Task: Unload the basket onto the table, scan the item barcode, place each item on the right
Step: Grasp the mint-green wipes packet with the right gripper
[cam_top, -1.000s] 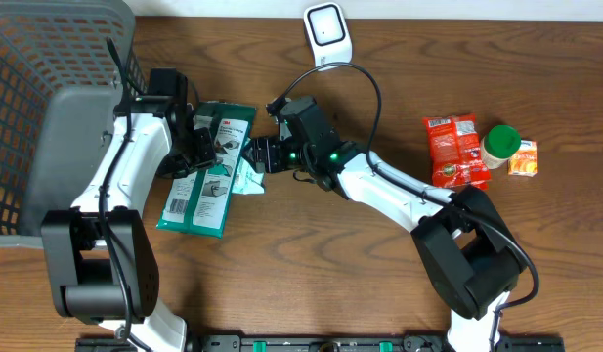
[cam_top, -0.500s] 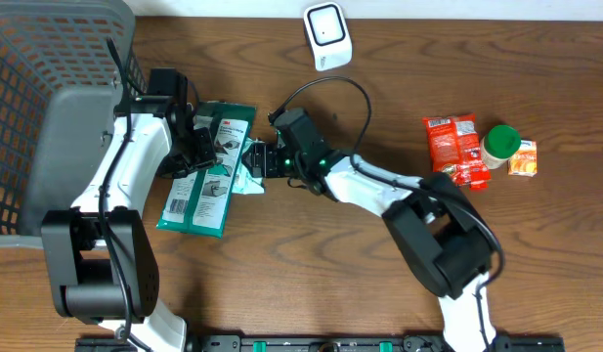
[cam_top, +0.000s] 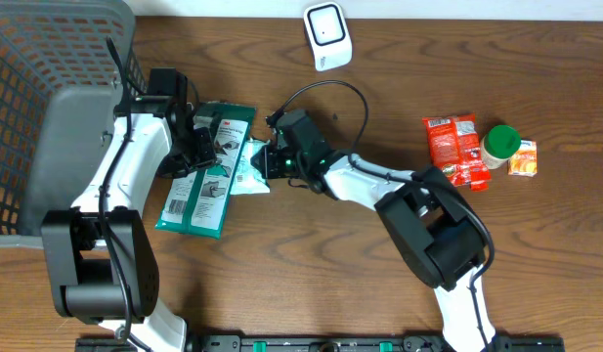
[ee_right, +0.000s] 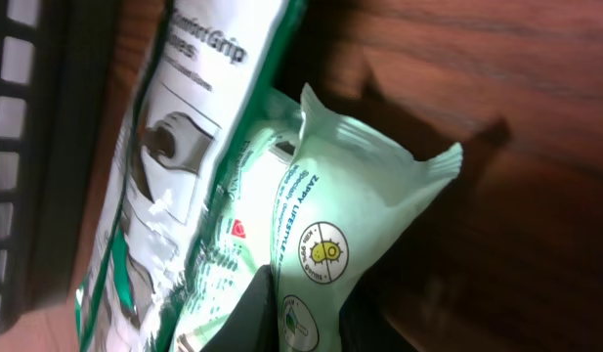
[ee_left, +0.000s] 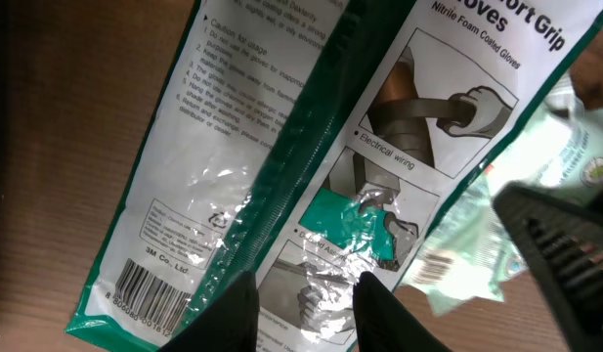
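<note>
Lying on the table (cam_top: 311, 269) left of centre, the gloves pack (cam_top: 195, 200) ran from the upper right down to the lower left, its green-edged film printed side up. A barcode (ee_left: 150, 293) showed near one end of it in the left wrist view. The left claw (cam_top: 200, 149) sat over the pack's upper half, and from its own camera the two dark fingers (ee_left: 235, 315) looked pinched on a crinkled fold of the film, so it appeared to be gripping the pack.

A pale green wipes packet (cam_top: 244, 174) lay just beside the pack's right edge, touching or partly overlapping it. The right claw (cam_top: 266, 161) reached in from the right and was closed on that packet. The right wrist view showed the packet's near end running down between the fingers, while its crimped far end pointed away across the wood.

The white scanner (cam_top: 327, 35) stood at the table's far edge, well apart from both claws. A grey basket (cam_top: 27, 59) filled the far left corner. At the right, a red pouch (cam_top: 455, 149), a green-lidded jar (cam_top: 499, 144) and a small orange carton (cam_top: 522, 158) lay close together in a row.
</note>
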Robot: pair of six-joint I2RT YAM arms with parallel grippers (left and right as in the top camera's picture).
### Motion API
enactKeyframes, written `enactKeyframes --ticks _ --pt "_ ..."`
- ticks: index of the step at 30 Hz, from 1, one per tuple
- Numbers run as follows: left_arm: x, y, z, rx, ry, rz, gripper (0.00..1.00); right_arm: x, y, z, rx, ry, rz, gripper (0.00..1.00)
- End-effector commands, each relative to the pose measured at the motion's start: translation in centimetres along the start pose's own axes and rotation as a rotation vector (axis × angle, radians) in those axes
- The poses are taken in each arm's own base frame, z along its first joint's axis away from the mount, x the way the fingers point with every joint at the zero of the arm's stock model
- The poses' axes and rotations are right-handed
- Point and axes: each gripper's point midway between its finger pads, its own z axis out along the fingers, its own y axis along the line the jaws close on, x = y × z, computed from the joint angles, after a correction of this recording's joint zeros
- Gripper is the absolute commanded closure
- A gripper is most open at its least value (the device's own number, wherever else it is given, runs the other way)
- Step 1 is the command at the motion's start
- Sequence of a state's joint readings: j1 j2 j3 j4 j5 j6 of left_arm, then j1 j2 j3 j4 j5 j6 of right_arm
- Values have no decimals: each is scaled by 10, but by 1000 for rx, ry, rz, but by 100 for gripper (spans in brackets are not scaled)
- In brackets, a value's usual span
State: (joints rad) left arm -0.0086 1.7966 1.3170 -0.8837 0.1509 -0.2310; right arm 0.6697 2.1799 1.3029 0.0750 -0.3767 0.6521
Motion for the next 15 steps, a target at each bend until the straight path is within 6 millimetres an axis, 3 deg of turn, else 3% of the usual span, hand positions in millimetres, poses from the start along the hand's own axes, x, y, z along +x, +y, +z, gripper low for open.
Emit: enactKeyframes --ticks 1,5,10,15 --pt "0 0 -2 7 -8 7 66 -12 -27 -24 62 6 -7 88" --pt "2 -22 -16 134 -16 15 63 -24 -47 -63 135 24 -23 89" --pt "10 -58 -24 318 23 48 62 -9 -79 -97 218 122 97 99" --pt "20 -98 -29 449 36 164 59 -1 -70 -113 23 219 68 99"
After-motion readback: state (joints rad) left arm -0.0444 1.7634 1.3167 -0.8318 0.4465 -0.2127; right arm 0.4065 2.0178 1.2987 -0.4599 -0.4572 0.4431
